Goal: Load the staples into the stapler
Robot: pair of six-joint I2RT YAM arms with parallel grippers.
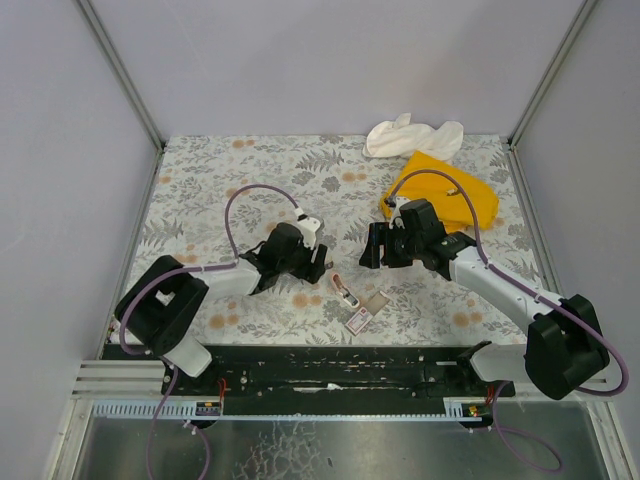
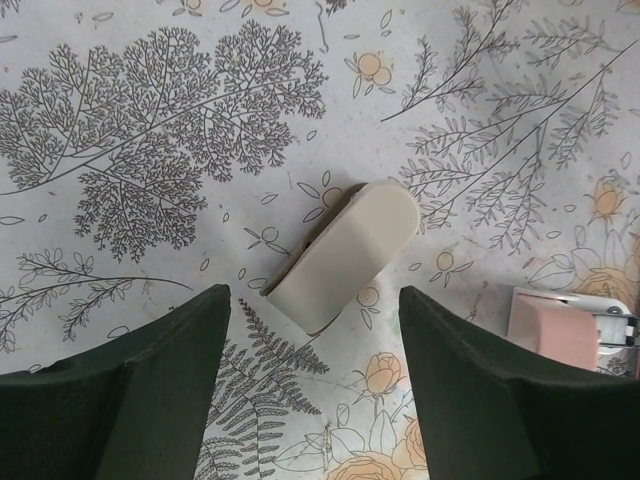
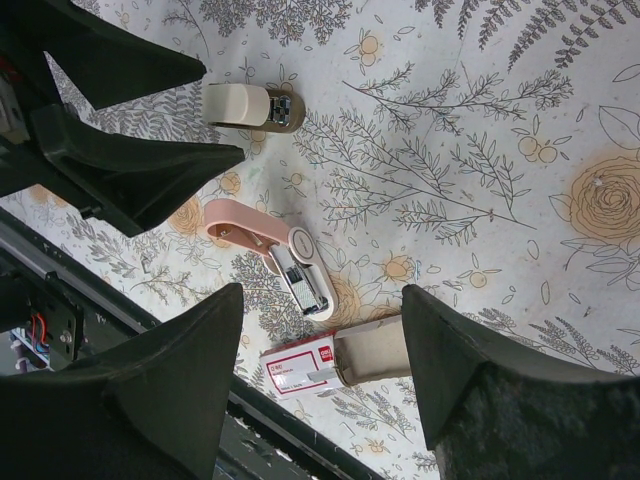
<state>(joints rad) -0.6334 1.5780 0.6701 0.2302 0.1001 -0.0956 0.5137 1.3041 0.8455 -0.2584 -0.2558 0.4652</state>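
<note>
1. While my left jaws stand open astride the cream piece, left of the stapler, an off-centre squeeze could flick it away.
2. Just beside the stapler, on its near side, lie the staples, with the tan inner tray slid partly out and its contents hidden.
3. My right jaws hang open and empty, right of the stapler.

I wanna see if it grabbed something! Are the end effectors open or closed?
Left end effector: open, holding nothing.
Right end effector: open, holding nothing.
</note>
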